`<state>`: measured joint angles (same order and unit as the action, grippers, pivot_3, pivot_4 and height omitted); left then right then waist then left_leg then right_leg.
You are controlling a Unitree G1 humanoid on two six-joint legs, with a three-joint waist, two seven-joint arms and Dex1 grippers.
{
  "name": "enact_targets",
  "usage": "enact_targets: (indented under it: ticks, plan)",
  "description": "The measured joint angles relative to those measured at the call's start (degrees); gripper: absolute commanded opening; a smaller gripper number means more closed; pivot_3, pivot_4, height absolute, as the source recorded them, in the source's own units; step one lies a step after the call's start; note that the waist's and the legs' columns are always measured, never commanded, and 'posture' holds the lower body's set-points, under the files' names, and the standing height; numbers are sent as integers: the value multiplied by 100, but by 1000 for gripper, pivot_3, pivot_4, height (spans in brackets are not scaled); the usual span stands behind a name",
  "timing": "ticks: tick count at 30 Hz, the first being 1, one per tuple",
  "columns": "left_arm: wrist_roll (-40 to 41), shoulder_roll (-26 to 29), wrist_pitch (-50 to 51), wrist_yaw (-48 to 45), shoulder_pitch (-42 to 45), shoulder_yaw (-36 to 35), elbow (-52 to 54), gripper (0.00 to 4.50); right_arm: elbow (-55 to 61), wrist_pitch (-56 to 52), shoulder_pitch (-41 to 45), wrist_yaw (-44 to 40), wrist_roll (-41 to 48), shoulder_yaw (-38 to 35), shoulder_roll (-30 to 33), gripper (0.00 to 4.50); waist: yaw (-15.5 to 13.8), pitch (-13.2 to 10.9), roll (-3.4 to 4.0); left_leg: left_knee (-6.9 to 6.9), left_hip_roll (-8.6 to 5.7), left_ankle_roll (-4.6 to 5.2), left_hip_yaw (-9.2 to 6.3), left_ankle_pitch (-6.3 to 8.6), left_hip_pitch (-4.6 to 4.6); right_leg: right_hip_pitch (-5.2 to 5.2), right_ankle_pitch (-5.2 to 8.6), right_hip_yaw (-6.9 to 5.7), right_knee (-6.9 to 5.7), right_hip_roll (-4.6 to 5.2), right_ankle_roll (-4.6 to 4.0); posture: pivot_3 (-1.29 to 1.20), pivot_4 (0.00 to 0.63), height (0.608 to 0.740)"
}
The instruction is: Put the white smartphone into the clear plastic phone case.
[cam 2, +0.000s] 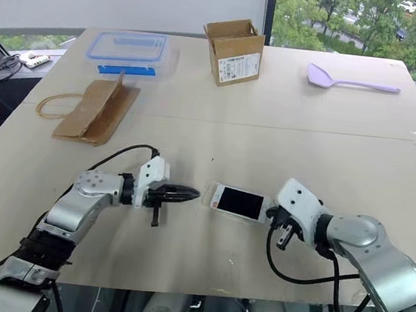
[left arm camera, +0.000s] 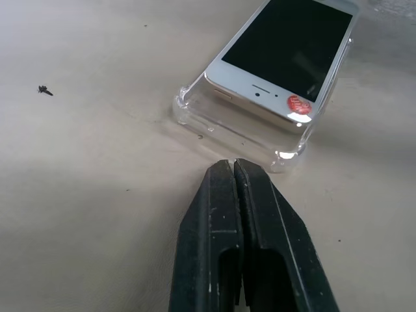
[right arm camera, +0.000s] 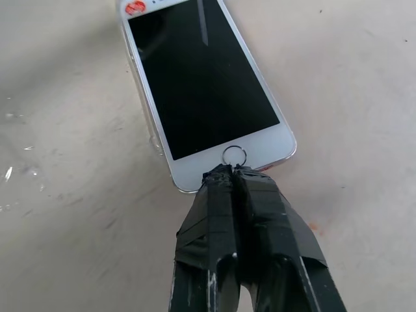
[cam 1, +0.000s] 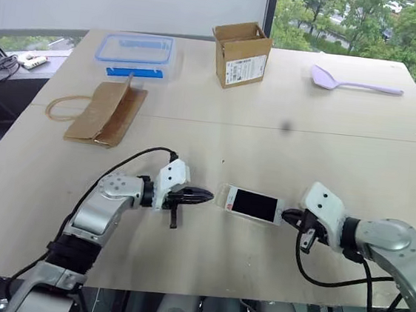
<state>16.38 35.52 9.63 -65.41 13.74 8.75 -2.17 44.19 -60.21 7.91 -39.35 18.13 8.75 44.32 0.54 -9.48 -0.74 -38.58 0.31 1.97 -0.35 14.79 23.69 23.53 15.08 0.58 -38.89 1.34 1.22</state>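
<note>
Pale wooden table (cam 1: 205, 252) below a window, with the phone (cam 1: 253, 204) lying flat, screen up, between the two grippers. Its earpiece end, bearing a small red sticker, sits in the clear case (left arm camera: 221, 127), tilted above the case's corner. Left gripper (left arm camera: 233, 170), fingers pressed together and holding nothing, points at the case's end, just short of it. Right gripper (right arm camera: 232, 172), likewise closed and empty, has its tips at the phone's home-button end. Cardboard box (cam 1: 241, 54) carries a white label, its print unreadable.
</note>
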Motion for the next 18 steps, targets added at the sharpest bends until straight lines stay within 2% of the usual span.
enact_targets:
  ticks: [9,18]
  plan:
    - [-46,-129,444,213,-84,190,551,46,-286,265,619,-128,6,646,32,31,0,0,-1,-4,0,0,-4,0,4,0,0,-4,0,-1,0,0,150,740]
    - [-44,-130,697,341,-177,246,954,46,-504,437,875,-279,-11,906,62,31,9,0,-1,-4,0,0,-6,0,3,0,0,-4,-1,-1,0,0,150,740]
